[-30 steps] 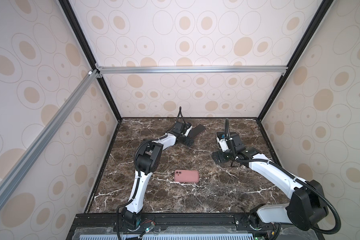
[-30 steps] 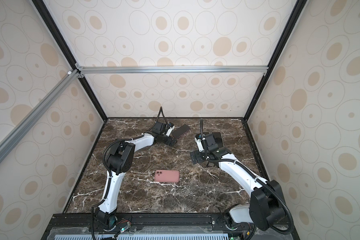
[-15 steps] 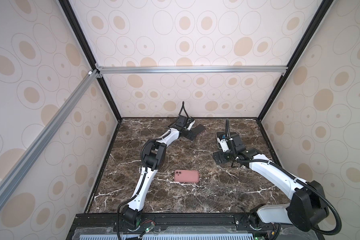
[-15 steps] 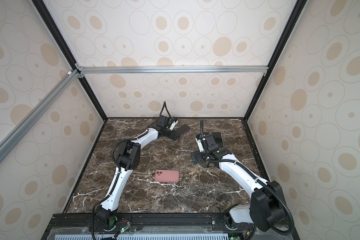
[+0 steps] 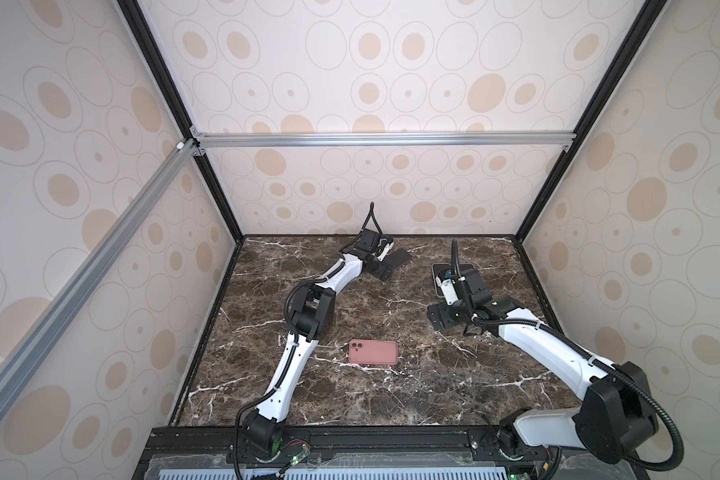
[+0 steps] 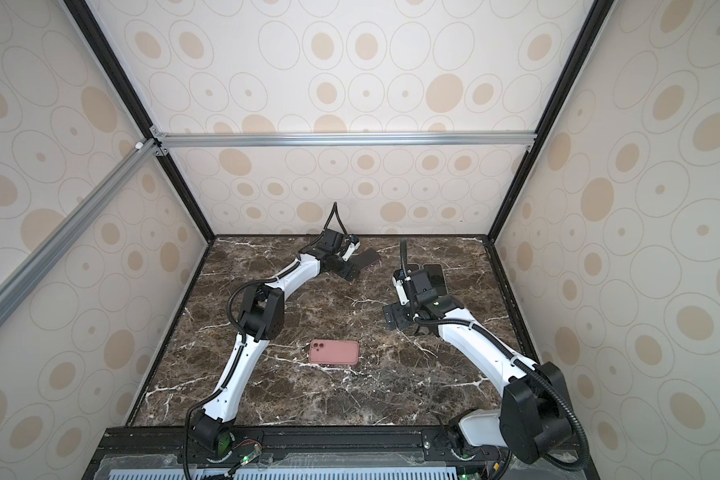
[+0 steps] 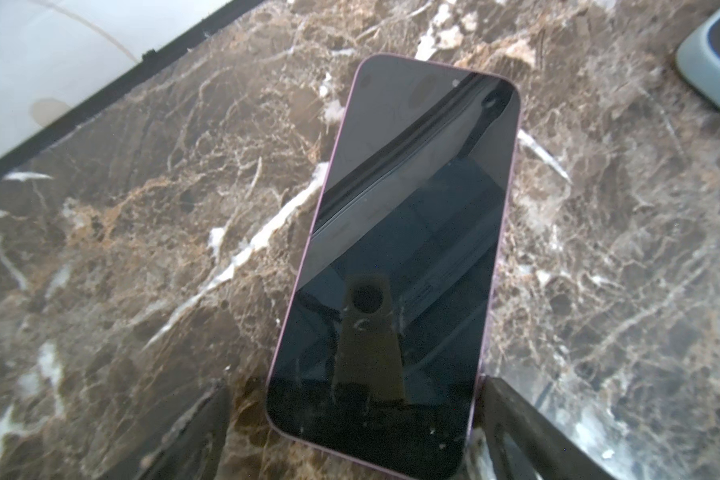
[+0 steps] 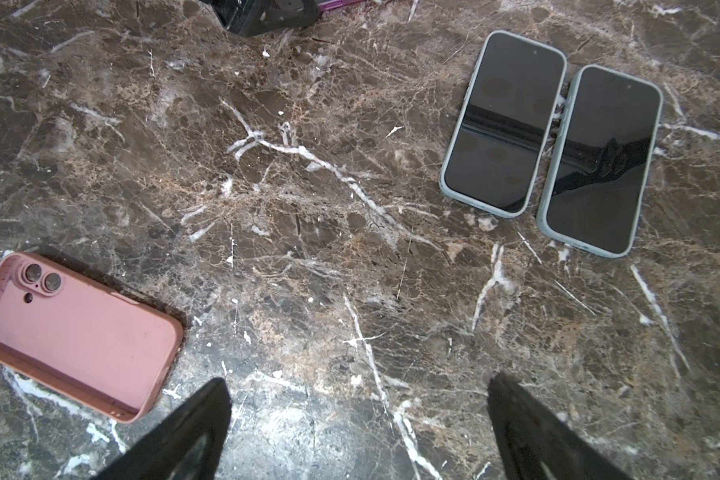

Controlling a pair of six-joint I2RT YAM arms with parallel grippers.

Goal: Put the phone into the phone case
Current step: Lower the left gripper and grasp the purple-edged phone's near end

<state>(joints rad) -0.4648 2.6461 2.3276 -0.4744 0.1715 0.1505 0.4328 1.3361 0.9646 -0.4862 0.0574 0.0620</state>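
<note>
The phone (image 7: pixel 400 257), dark-screened with a purple rim, lies flat and face up at the back of the table (image 5: pixel 400 258) (image 6: pixel 366 259). My left gripper (image 7: pixel 356 432) (image 5: pixel 385 261) (image 6: pixel 352 262) is open and straddles its near end. One finger (image 7: pixel 512 428) is against the phone's edge; the other stands apart from it. The pink phone case (image 5: pixel 373 352) (image 6: pixel 334 351) (image 8: pixel 75 332) lies hollow side up in the middle of the table. My right gripper (image 8: pixel 358 415) (image 5: pixel 454 328) (image 6: pixel 408 326) hovers open over bare marble, with nothing between its fingers.
Two phones in grey-blue cases (image 8: pixel 501 124) (image 8: pixel 599 162) lie side by side at the back right, partly hidden under the right wrist in both top views (image 5: pixel 439 270) (image 6: pixel 435 276). Patterned walls enclose the marble table (image 5: pixel 391 407) on three sides.
The left arm's elbow has swung right and toward the back, stretching the forearm out, and its gripper has settled at the phone's end. The right arm and the case have not moved.
</note>
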